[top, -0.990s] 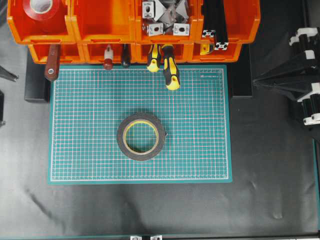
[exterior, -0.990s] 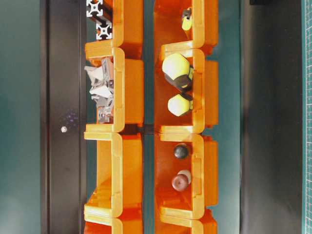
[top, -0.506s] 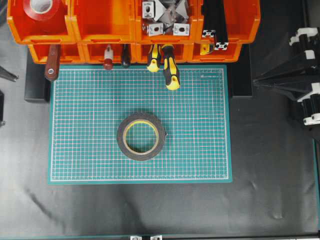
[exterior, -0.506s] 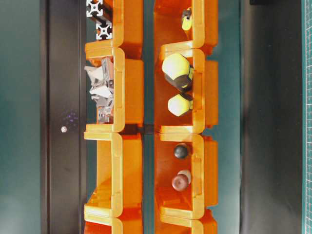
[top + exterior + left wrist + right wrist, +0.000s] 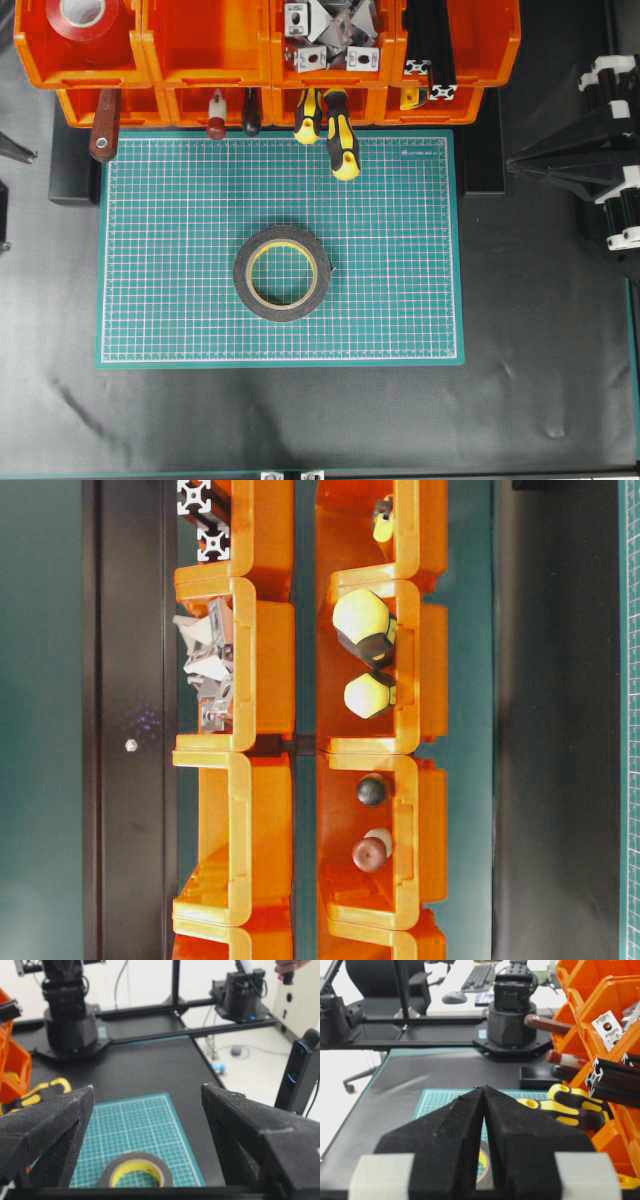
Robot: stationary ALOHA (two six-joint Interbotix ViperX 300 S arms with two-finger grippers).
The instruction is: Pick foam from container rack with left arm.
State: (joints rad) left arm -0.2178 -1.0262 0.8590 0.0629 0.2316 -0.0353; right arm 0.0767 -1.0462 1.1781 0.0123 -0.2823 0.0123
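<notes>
- you see the foam [image 5: 283, 272] as matt black, spongy-looking, with a smooth yellow liner.
- beneath the foam, your green mat [image 5: 400, 300] looks smooth and faintly sheened.
- above the mat, the container rack [image 5: 200, 50] is glossy orange plastic.
- the left gripper [image 5: 145, 1110] pads look rough, grainy black.

foam [image 5: 283, 272] flat on mat [image 5: 400, 300] centre, container rack [image 5: 200, 60] behind

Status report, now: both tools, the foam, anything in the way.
Left tool open, empty. Right tool shut, empty. Foam flat on green mat, out of the container rack, untouched. Nothing around it.
</notes>
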